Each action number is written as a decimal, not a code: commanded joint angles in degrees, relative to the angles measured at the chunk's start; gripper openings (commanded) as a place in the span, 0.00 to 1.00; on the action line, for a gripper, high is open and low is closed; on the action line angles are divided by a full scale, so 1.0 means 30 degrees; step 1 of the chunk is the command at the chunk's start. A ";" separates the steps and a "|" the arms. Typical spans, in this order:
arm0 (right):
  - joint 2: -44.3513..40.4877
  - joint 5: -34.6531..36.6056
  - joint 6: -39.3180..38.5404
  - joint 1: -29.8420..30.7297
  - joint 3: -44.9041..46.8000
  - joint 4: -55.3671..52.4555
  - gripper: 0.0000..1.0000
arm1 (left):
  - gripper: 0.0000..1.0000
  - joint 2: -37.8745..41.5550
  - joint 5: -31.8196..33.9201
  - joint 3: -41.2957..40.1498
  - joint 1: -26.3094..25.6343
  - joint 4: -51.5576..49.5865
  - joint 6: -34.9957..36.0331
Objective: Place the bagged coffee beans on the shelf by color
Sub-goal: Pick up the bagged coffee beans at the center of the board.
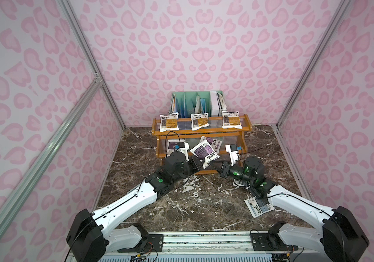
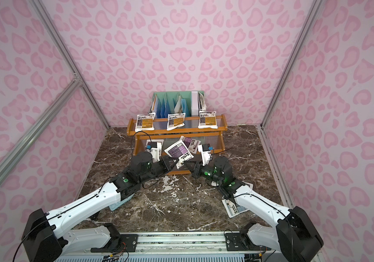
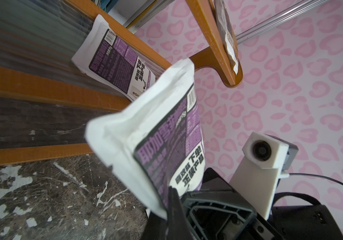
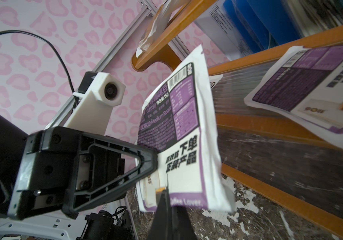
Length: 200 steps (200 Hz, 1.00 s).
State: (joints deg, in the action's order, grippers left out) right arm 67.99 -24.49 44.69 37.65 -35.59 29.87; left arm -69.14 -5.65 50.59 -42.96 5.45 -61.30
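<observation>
DONE: three orange-label white coffee pouches (image 1: 199, 122) on top tier of orange-brown wooden stepped shelf (image 1: 226, 132); two purple-label pouches (image 1: 213, 141) on middle tier | NOW: left pincer (image 1: 200, 166) clamped on third purple-label pouch (image 1: 205, 150), aloft just before middle tier; right pincer (image 1: 215, 164) closed at its lower edge, grip unclear | LEFT: seat it; two grey-blue-label pouches (image 1: 258, 207) in view on dark marble desk (image 1: 204, 204).

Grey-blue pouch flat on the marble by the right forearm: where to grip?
On the grey-blue pouch, likely the white seam edge facing table centre, coming from that side with jaws low. It lies flat, and the right forearm hides its outer side.
</observation>
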 commanded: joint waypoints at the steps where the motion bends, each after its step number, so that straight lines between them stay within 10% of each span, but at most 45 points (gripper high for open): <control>1: -0.0189 0.1218 -0.0502 -0.0104 -0.0118 -0.0345 0.00 | 0.12 0.0123 -0.0145 0.0272 -0.0008 -0.0543 0.0344; 28: -0.0213 0.1278 -0.0468 -0.0766 -0.0454 -0.1894 0.00 | 0.50 0.0578 0.1191 0.0616 0.0043 -0.2545 0.0618; 110: -0.0293 0.0379 -0.1599 -0.5193 -0.1131 -0.5194 0.00 | 0.49 0.2370 0.5925 0.1559 0.0222 -0.8142 0.2396; 200: 0.2628 0.0243 -0.1749 -0.7517 -0.2712 -0.3236 0.00 | 0.49 0.2892 0.5984 0.1284 0.0258 -0.8589 0.2086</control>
State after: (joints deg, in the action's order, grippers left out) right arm 74.32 -23.79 39.55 15.77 -42.26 16.75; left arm -60.62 12.16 54.46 -42.24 -19.57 -55.20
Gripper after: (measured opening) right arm 0.064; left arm 0.491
